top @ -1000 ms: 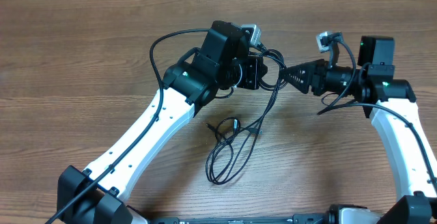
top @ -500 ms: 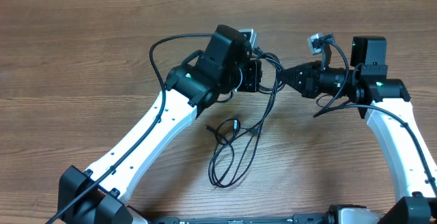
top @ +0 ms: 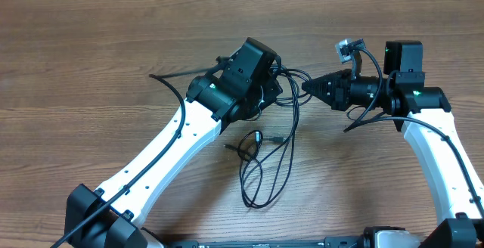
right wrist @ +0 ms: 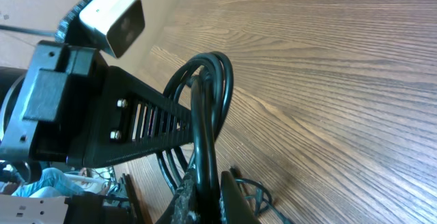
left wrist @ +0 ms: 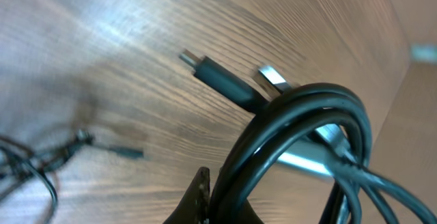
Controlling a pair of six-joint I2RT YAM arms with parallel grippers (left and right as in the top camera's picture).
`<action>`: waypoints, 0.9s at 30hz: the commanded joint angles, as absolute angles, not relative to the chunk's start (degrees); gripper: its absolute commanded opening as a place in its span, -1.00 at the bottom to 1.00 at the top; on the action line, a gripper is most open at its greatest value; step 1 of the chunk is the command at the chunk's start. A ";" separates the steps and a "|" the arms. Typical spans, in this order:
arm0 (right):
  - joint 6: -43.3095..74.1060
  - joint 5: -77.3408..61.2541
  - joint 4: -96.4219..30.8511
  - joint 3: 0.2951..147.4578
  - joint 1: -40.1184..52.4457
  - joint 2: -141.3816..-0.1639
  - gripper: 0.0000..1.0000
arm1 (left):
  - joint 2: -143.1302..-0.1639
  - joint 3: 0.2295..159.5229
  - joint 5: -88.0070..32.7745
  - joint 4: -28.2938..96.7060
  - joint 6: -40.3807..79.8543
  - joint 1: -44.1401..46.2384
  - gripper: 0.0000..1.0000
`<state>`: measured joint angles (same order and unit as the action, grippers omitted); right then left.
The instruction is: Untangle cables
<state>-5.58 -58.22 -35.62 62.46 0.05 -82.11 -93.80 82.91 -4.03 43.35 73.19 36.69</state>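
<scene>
Partly hidden: left hand behind cables.

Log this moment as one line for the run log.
left gripper: shut on cables | right gripper: shut on cables | cables: bunch held between grippers, plug ends hanging in the air

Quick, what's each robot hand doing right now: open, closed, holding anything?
Left gripper: closed, holding a loop of the black cables.
Right gripper: closed, gripping the black cables too.
</scene>
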 commanded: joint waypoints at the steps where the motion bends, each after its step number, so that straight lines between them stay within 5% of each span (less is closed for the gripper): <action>1: -4.62 -53.87 -35.75 63.40 -0.86 -80.79 -0.92 | -94.11 83.40 1.45 46.09 86.65 35.14 -0.91; 11: 15.79 -32.49 -36.80 63.40 -2.31 -80.79 -0.92 | -94.08 83.40 -1.56 46.06 91.07 35.14 -0.92; 21: 20.71 -24.75 -42.54 63.40 -2.37 -80.79 -0.92 | -94.08 83.40 -3.53 41.23 66.04 35.14 -0.92; 23: 18.61 -26.02 -43.22 63.40 -2.37 -80.79 -0.78 | -94.08 83.40 -4.40 39.90 57.65 35.18 -0.92; 27: 14.50 -30.06 -43.38 63.40 -2.37 -80.77 -0.11 | -94.08 83.40 -4.40 39.59 40.73 35.14 -0.91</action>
<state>17.78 -31.11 -43.55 62.46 -2.26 -81.58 -94.52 82.91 -6.00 39.66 58.11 35.68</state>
